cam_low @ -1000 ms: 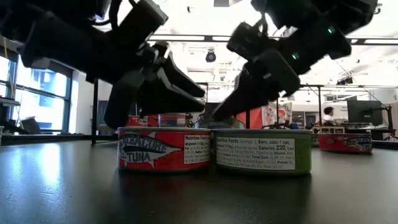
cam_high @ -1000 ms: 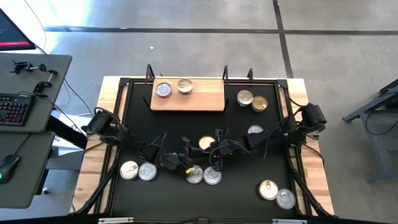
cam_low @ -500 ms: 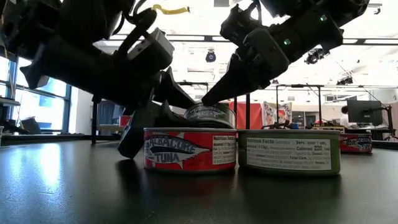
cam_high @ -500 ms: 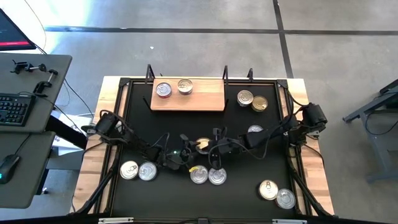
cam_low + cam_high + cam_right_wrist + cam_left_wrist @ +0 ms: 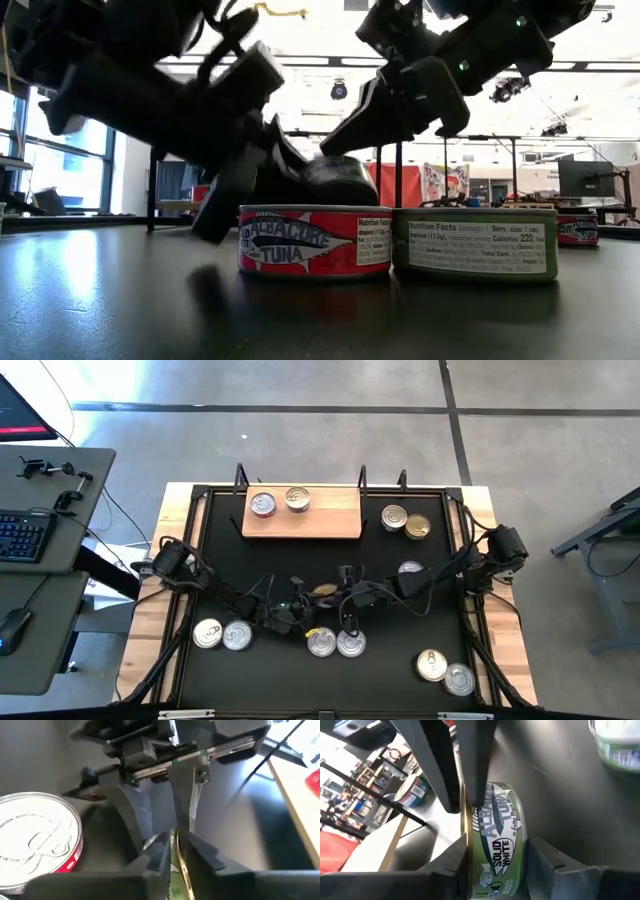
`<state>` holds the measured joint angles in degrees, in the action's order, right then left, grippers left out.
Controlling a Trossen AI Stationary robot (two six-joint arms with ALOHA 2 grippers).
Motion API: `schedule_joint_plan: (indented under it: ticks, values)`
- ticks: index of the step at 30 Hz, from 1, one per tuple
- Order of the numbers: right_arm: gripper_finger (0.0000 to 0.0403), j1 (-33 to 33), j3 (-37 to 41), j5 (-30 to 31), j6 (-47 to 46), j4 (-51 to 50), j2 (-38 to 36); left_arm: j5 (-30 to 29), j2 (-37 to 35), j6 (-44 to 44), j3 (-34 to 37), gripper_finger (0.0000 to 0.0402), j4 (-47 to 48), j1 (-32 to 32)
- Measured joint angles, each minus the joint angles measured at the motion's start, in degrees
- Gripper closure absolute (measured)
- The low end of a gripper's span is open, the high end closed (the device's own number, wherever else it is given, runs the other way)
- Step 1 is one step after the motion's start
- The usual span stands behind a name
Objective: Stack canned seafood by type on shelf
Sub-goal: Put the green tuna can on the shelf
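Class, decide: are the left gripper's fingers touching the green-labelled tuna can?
Touching. In the left wrist view, the left gripper's fingers press against the gold lid and opposite face of the green-labelled tuna can.

Overhead shot was evenly lit, soft diffuse light, hardly any shadow on the black table; can lids threw small bright glints. Low cam was strongly backlit: ceiling lights and the window on the side blew out white, arms read as near silhouettes. Red tuna can up front was sharp, label readable, room behind soft. Tabletop showed dull sheen and faint reflections under the cans. Left wrist cam: green-label can in focus, fingers dark and smeared, background bright and blurred. Right wrist cam was soft overall, motion blur, glare along the table's pale edge
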<state>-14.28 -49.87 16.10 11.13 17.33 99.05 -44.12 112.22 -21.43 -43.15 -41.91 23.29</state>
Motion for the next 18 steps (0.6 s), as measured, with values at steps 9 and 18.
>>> schedule_joint_plan:
  ticks: [9, 18]
  values:
    - [0.0196, -0.7, -0.1, 0.5, 8.6, -6.3, -5.5, -2.7, -6.6, 8.0, -0.1, 0.0284, 11.6, 1.6]
    - [0.0171, -10.5, -0.1, 14.0, -5.1, -31.0, -13.9, -9.1, -16.2, 1.9, -3.4, 0.028, 21.5, -0.9]
